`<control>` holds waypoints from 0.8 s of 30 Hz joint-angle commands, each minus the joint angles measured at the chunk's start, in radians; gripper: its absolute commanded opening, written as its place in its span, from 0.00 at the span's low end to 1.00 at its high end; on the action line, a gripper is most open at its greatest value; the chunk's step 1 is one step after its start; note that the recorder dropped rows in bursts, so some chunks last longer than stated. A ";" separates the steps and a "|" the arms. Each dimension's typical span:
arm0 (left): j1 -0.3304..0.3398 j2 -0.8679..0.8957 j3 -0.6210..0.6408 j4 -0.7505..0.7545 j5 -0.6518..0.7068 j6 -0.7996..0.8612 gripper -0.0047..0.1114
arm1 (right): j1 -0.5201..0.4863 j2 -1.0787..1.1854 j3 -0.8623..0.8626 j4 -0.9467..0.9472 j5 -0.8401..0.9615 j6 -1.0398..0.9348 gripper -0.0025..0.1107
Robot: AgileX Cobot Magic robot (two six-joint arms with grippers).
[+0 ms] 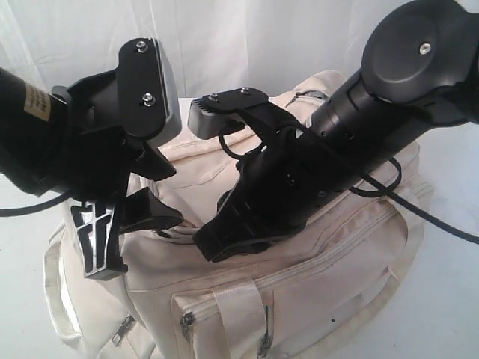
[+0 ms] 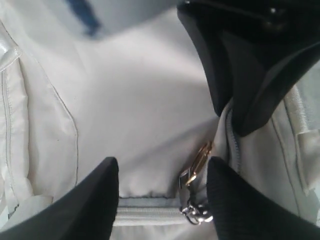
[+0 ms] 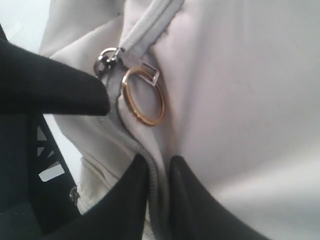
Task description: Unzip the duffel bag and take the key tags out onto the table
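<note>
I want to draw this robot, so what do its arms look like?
The left arm and right arm are black and chunky, with round joints. Thin black cables trail from them, and silver screws dot them. The left arm carries a small yellowish sticker. The fingers are black wedges; one has cut-out slots.

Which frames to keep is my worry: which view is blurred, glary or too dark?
Exterior view: white backdrop washed out, black arms lose detail, bag evenly lit. Left wrist view: bag seams and gold ring fairly sharp, left claw fingers blurred. Right wrist view: gold ring sharp, right claw fingers out of focus, bag partly bleached.
</note>
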State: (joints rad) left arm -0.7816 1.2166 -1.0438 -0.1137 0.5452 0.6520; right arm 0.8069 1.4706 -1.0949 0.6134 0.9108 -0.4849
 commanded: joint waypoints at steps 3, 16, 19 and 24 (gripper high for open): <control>0.002 0.048 0.006 -0.019 0.008 0.010 0.53 | 0.003 -0.001 0.003 0.021 0.032 0.022 0.15; 0.002 0.040 0.006 -0.011 0.087 -0.028 0.04 | 0.003 -0.001 0.003 0.019 0.034 0.022 0.15; 0.002 0.010 0.006 0.039 0.081 -0.086 0.04 | 0.003 -0.001 0.003 0.019 0.034 0.022 0.15; 0.002 -0.019 0.006 0.226 0.110 -0.281 0.04 | 0.003 -0.001 0.003 0.019 0.036 0.022 0.15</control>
State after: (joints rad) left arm -0.7816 1.2131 -1.0438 0.0300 0.6189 0.4678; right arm 0.8069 1.4706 -1.0949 0.6199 0.9108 -0.4698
